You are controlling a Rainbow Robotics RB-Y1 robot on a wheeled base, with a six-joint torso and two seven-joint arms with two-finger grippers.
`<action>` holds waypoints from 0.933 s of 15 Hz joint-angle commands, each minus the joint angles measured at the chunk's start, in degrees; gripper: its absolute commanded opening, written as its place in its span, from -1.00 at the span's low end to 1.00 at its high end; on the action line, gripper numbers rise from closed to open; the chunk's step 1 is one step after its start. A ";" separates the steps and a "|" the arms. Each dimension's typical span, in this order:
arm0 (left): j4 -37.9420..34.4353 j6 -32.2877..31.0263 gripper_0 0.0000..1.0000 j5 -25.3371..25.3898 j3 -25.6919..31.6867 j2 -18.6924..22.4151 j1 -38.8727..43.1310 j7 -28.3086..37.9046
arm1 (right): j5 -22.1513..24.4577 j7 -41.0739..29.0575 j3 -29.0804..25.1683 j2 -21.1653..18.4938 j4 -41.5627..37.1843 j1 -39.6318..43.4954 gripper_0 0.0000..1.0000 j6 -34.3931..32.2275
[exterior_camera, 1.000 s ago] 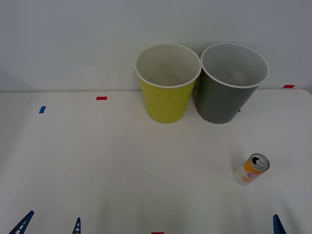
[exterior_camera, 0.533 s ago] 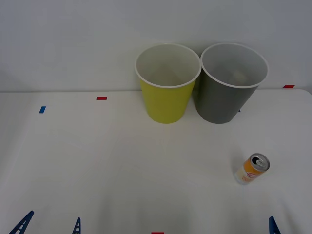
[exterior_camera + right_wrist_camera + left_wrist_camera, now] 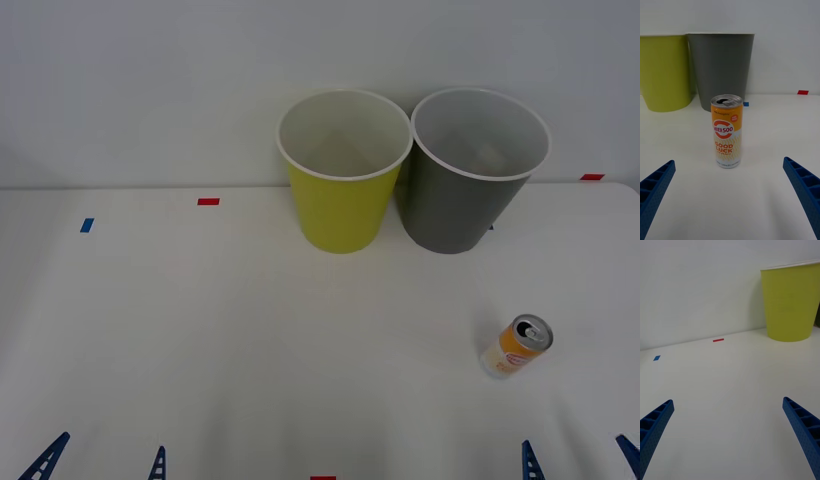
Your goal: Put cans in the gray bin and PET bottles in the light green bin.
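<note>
Front, can: the can (image 3: 517, 347) stands upright on the white table (image 3: 250, 340), near the right side, well apart from both bins and in front of the gray bin (image 3: 470, 185), a short carry to where it belongs
Front, bins: the green bin (image 3: 343, 180) and the gray bin stand side by side at the back edge, touching or nearly so, mouths open upward to take a drop
Front, right gripper: the right gripper (image 3: 577, 462) sits at the near edge just short of the can, fingers spread wide, gripping nothing
Front, left gripper: the left gripper (image 3: 101, 461) waits at the near left edge, fingers apart, empty
Right wrist: the can (image 3: 726, 131) is centred between the parted fingers (image 3: 803, 187), likely lined up for a grasp; the gray bin (image 3: 720, 69) rises right behind it
Left wrist: open fingers (image 3: 655, 425) over bare table; green bin (image 3: 792, 302) ahead
Surface and room: smooth white top with small red tape (image 3: 208, 201) and blue tape (image 3: 86, 225); plain pale wall (image 3: 150, 80) behind
</note>
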 commanded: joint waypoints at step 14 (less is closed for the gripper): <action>0.01 0.00 1.00 0.00 0.00 0.00 0.00 0.00 | 1.18 1.20 1.72 3.29 5.42 -16.49 1.00 8.32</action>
